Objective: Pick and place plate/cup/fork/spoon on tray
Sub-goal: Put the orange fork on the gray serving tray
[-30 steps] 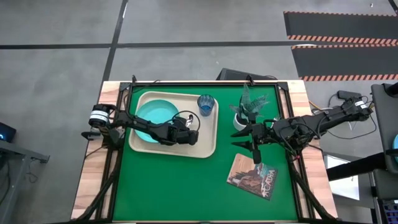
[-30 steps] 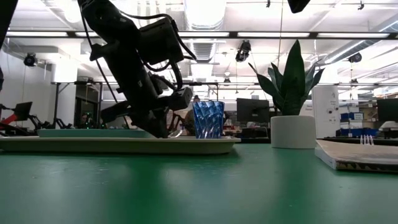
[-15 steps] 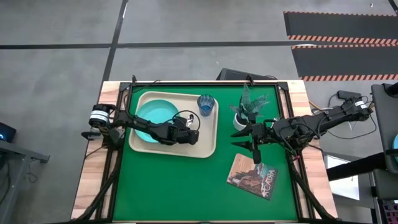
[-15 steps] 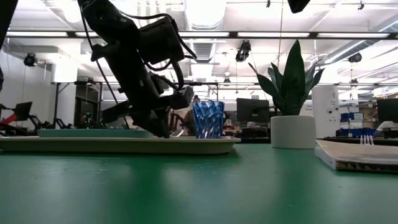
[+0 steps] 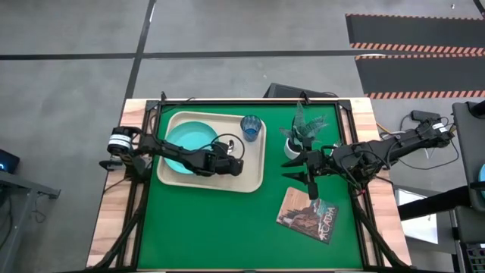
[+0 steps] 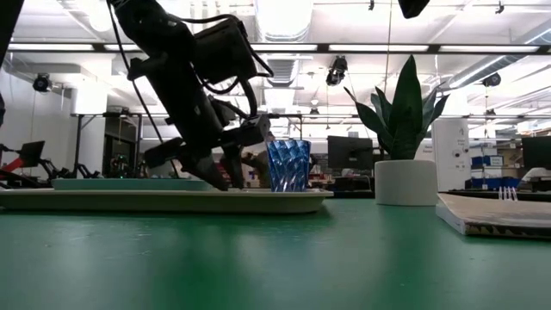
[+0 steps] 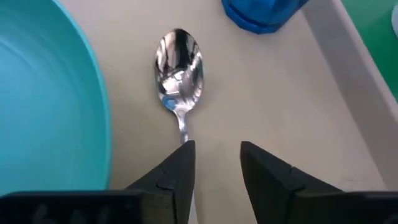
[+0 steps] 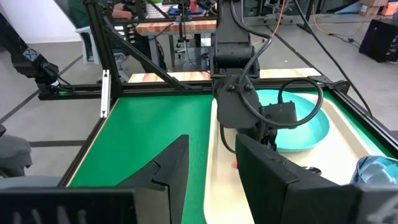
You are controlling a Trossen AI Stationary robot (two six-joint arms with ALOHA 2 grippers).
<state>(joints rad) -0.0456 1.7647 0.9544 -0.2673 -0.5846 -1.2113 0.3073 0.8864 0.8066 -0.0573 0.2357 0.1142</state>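
The beige tray (image 5: 250, 178) lies at the table's far left. On it are the teal plate (image 5: 186, 140), the blue cup (image 5: 251, 127) at its far right corner, and the spoon (image 7: 178, 62), which lies flat between plate and cup. My left gripper (image 7: 214, 146) stands open low over the tray, slanting down, its fingers at the spoon's stem. The red handle is hidden under the gripper. My right gripper (image 5: 299, 171) hangs open above the table beside the plant, with nothing between its fingers. The fork is out of view. My left gripper's fingers are apart. The spoon's thin stem (image 7: 183, 132) runs under the tip of one finger (image 7: 180, 162), which hides where they meet, so I cannot tell whether it touches. The spoon lies flat on the tray floor, bowl pointing away from the gripper.
A white pot with a green plant (image 5: 299, 136) stands right of the tray, close to my right gripper. A picture-covered book (image 5: 307, 214) lies nearer the front. Green mat (image 5: 204, 227) spreads in front of the tray.
My left gripper has opened where it stands over the tray and has let go of the spoon, which lies on the tray floor. The arm has kept its place.
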